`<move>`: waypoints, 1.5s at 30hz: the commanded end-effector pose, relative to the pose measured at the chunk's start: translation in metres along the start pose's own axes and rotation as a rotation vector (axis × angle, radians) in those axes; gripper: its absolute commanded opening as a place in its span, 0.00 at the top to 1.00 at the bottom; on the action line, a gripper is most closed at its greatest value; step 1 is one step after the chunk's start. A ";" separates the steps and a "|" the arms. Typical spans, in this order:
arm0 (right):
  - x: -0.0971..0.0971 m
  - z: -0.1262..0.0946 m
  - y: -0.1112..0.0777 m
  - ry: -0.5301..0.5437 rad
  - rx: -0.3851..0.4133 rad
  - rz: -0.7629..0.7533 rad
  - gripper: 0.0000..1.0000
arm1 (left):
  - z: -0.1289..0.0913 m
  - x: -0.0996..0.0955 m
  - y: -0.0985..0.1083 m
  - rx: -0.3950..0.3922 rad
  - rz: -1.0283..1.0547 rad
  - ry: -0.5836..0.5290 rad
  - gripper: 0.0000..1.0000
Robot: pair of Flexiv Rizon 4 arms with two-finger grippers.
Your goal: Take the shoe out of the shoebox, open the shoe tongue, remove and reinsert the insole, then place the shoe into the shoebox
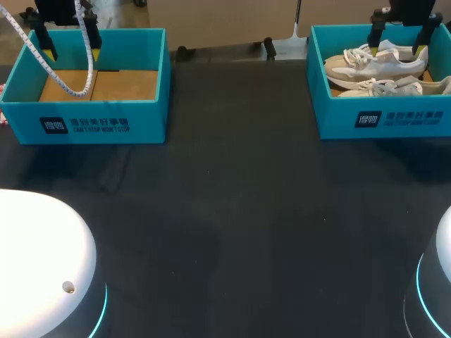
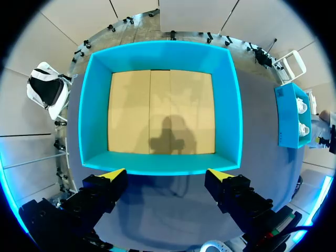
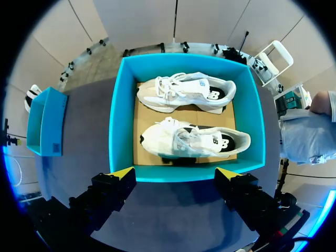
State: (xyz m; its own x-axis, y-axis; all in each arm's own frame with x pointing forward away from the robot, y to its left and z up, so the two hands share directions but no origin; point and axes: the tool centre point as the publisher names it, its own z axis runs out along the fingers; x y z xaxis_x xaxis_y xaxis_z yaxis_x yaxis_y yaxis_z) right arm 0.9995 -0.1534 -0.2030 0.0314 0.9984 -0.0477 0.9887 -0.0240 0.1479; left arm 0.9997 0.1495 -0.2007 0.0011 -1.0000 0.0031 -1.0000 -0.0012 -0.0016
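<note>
Right end effector (image 3: 175, 174) hangs above the right box (image 3: 118, 115), fingers spread wide and holding nothing. Left end effector (image 2: 165, 176) is the same, apart and empty over the left box (image 2: 94, 110), which shows only its cardboard floor. Both shoes seem to sit on their soles in the right box, the near shoe (image 3: 194, 142) just beside the far shoe (image 3: 186, 92), toes pointing the same way, neither lifted out yet. Here's your trouble: the pair sits close, so a wide descent could catch both, or shove one into the other. Come down too near the wall and a finger lands on the rim, and the box, which looks light, could skid across the counter (image 1: 232, 211) or tip. The laces (image 3: 170, 86) are loose loops — snag one and the shoe would likely dangle and twist rather than come up square. Pinch the soft upper alone and I'd expect it to fold and slip; the heel collar or sole edge looks the safer bite. And mind the lift — a toe caught under the wall could drag the box up with it.
</note>
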 end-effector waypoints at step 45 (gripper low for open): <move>-0.065 0.012 0.070 -0.069 0.105 0.255 0.00 | 0.000 0.000 0.000 0.000 0.000 0.000 0.00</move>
State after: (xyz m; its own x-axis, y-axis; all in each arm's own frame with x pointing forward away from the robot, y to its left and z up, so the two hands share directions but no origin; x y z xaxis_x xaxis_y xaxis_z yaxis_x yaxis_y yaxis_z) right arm 1.0705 -0.2140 -0.1979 0.2797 0.9544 -0.1042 0.9596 -0.2742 0.0636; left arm 0.9997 0.1496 -0.2007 0.0011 -1.0000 0.0031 -1.0000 -0.0011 -0.0016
